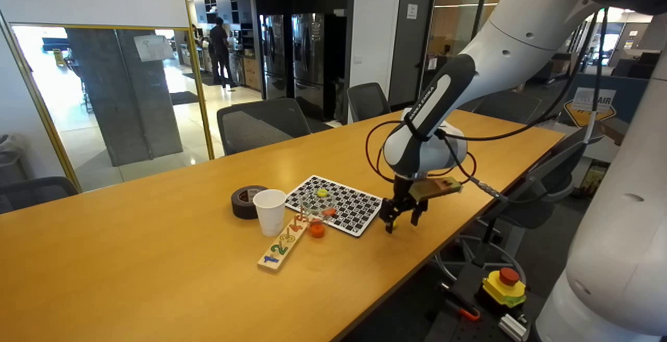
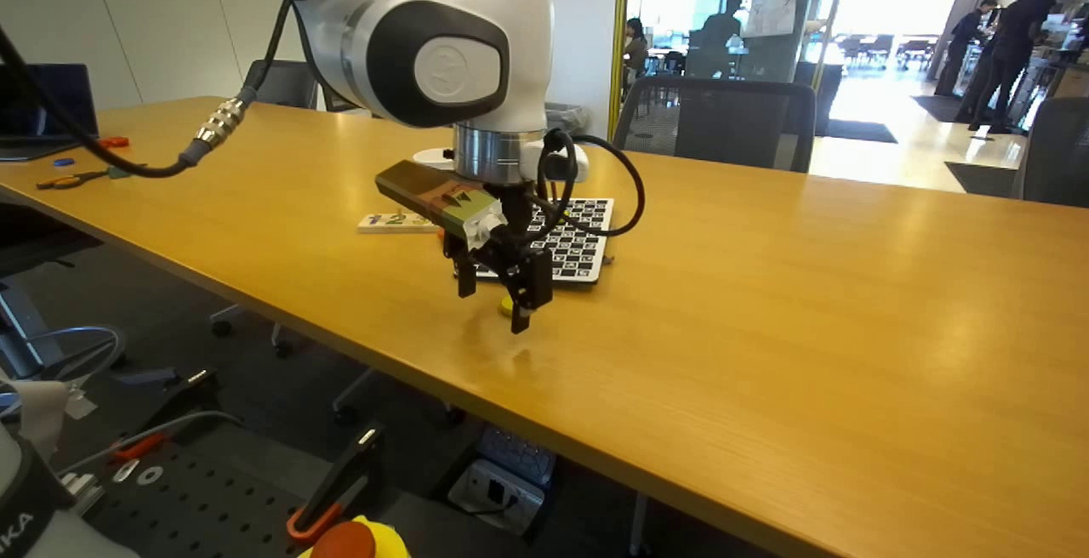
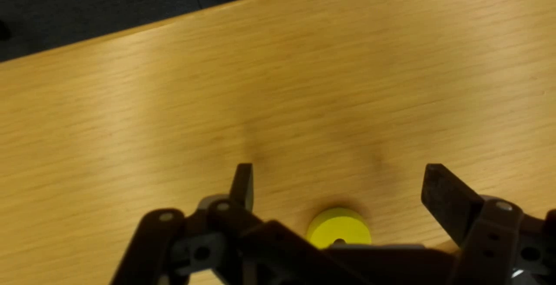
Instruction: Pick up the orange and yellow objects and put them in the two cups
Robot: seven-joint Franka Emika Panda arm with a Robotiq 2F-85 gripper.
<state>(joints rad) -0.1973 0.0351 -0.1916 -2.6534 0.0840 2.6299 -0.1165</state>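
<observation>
Hovering above the worktop (image 3: 304, 81), the tool (image 3: 339, 172) stands wide and grasps nothing in the wrist view; a yellow disc (image 3: 339, 226) lies flat beneath, laterally between its fingers (image 3: 242, 187), a spread presumably meant to let them pinch the rim. The disc sits lower in view than the fingers' ends, partly hidden, so some alignment seems needed before closing.

In an exterior view, the tool masks part of the disc, which rests near the checkered board (image 2: 587, 239) yet apart from it, likely leaving room for gripping.

In an exterior view, the white cup (image 1: 270, 214) stands upright, apparently to receive pieces, beside a dark round object (image 1: 243, 206), cup or ring not clear. An orange piece (image 1: 317, 230) lies by the number strip (image 1: 283, 244).
</observation>
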